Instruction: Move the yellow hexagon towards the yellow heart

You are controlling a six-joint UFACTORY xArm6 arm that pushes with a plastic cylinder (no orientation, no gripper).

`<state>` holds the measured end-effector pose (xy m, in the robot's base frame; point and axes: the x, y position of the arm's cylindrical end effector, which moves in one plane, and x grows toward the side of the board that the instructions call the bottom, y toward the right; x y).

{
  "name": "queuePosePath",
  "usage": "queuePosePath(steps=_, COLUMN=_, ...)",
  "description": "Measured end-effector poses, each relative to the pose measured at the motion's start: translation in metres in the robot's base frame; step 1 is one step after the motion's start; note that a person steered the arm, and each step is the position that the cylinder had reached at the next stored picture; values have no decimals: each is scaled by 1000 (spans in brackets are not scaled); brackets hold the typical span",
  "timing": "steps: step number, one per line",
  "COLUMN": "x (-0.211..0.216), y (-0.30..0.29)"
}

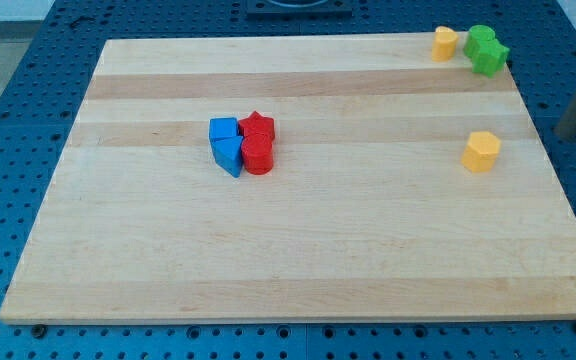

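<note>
The yellow hexagon (481, 151) sits near the right edge of the wooden board (318, 250), about halfway up. The yellow heart (445, 43) sits at the view's top right, above and slightly left of the hexagon. My rod shows blurred at the view's right edge, past the board's edge. My tip (571, 135) is to the right of the hexagon and a little above it, apart from it and from every block.
Two green blocks (486, 50) sit touching just right of the yellow heart. Left of centre is a tight cluster: a blue cube (224, 129), a blue triangular block (228, 156), a red star (258, 124) and a red cylinder (258, 156).
</note>
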<state>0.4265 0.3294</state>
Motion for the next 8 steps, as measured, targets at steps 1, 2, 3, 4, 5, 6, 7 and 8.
queuePosePath(steps=1, x=56, y=-27)
queuePosePath(steps=2, x=65, y=-83)
queuePosePath(steps=3, x=49, y=-111)
queuePosePath(steps=4, x=21, y=-111)
queuePosePath(steps=5, x=-4, y=-111)
queuePosePath(steps=6, x=-13, y=-108)
queuePosePath(steps=7, x=-25, y=-108)
queuePosePath(steps=8, x=-40, y=-108)
